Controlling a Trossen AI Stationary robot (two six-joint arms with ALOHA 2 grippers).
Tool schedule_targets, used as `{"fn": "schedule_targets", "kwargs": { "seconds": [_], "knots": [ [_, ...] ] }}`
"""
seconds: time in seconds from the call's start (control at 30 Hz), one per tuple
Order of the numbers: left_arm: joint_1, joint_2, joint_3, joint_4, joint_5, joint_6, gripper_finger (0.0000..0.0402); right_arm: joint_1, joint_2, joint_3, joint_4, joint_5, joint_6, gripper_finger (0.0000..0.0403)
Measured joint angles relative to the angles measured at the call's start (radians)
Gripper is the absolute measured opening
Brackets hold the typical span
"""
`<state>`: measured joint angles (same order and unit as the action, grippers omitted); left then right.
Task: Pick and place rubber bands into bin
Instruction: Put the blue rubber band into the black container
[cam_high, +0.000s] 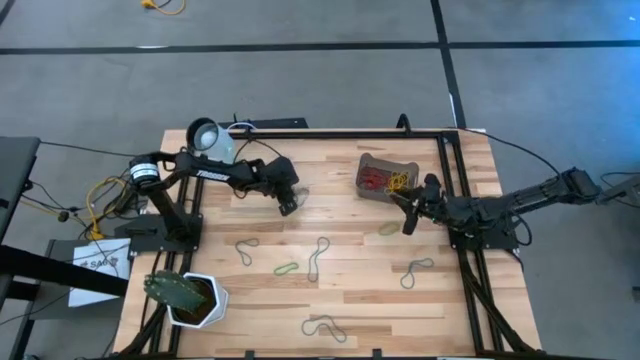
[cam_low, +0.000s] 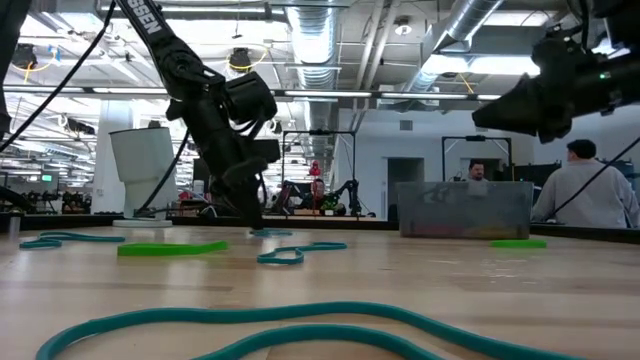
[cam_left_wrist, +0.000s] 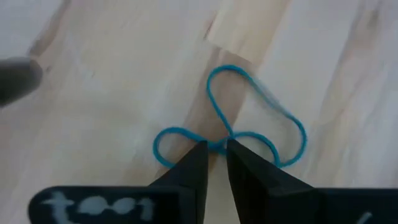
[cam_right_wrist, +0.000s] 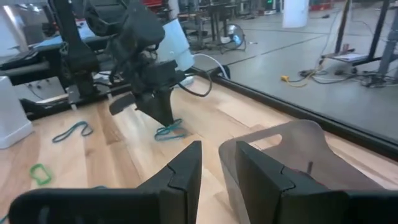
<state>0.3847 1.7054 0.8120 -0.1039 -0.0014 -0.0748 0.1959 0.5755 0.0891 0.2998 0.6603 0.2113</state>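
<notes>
the left gripper (cam_left_wrist: 216, 152) sits right up close in its own wrist view, fingers nearly together just above a blue rubber band (cam_left_wrist: 231, 124) lying in a twisted figure-eight on the wooden table (cam_high: 340, 215). once it's gripped, i'd lift it slowly so the floppy loop doesn't slip out. the bin (cam_high: 385, 176) is at the far right, already holding red and yellow bands. the right gripper (cam_right_wrist: 217, 163) hovers beside it, jaws slightly apart and holding nothing.

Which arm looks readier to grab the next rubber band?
The left. Its gripper is down at a blue rubber band on the table; the right gripper hovers by the bin.
</notes>
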Motion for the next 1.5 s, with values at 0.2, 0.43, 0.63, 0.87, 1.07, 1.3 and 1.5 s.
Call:
{"fn": "schedule_targets", "kwargs": {
  "seconds": [0.2,0.43,0.63,0.87,1.07,1.3,1.5],
  "knots": [
    [-0.028,-0.001,0.001,0.021,-0.016,-0.027,0.0050,-0.081,0.000,0.000,0.039,-0.013,-0.010,0.0092],
    [-0.063,-0.001,0.001,0.019,-0.022,-0.056,0.0050,-0.157,0.000,0.000,0.053,-0.129,-0.010,0.0092],
    [-0.086,-0.001,0.001,0.019,-0.091,-0.068,0.0050,-0.193,0.000,0.000,0.054,-0.148,-0.010,0.0092],
    [-0.086,0.013,0.002,0.023,-0.117,-0.087,0.0050,-0.192,0.000,0.000,0.082,-0.191,-0.010,0.0092],
    [-0.096,0.069,0.006,0.044,-0.109,-0.106,0.0050,-0.171,0.001,0.000,0.093,-0.192,-0.010,0.0092],
    [-0.106,0.059,0.010,0.087,-0.161,-0.098,0.0029,-0.150,0.000,0.000,0.100,-0.192,-0.010,0.0092],
    [-0.128,0.050,0.095,0.257,-0.120,-0.018,0.0002,-0.153,0.000,0.000,0.102,-0.192,-0.010,0.0092]
  ]
}}
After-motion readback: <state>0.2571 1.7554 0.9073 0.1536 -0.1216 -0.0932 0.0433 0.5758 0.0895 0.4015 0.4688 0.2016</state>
